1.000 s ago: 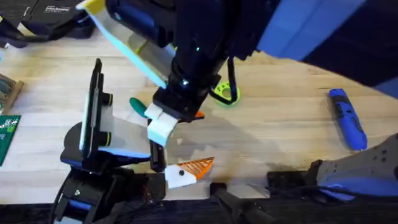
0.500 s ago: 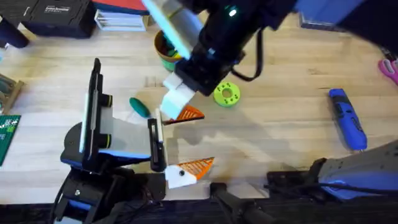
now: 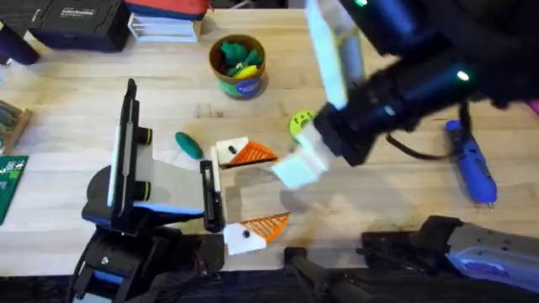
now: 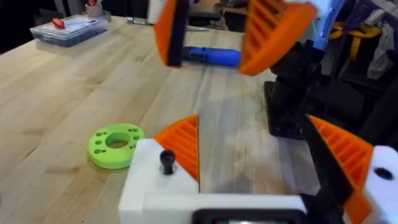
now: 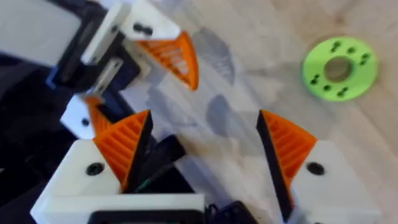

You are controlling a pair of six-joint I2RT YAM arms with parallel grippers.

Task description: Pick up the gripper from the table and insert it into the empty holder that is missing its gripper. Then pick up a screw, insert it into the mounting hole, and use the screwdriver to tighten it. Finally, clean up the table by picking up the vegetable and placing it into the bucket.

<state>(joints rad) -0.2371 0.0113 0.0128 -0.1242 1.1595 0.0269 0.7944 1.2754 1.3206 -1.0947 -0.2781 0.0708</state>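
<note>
Near the desk's middle, the right gripper [image 3: 301, 162], spread and empty, should take the screwdriver [image 3: 470, 160] by the right edge mid-barrel, tip toward the holder [image 3: 229, 151]

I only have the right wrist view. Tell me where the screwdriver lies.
Observer: The screwdriver lies flat on the table, far out on the right side, with nothing gripping it.
Operator: Now place the vegetable.
Observer: The vegetable lies on the wood on the left half, not in the bucket.
Operator: Report the bucket.
Observer: It stands upright near the far edge, with green and yellow things inside.
</note>
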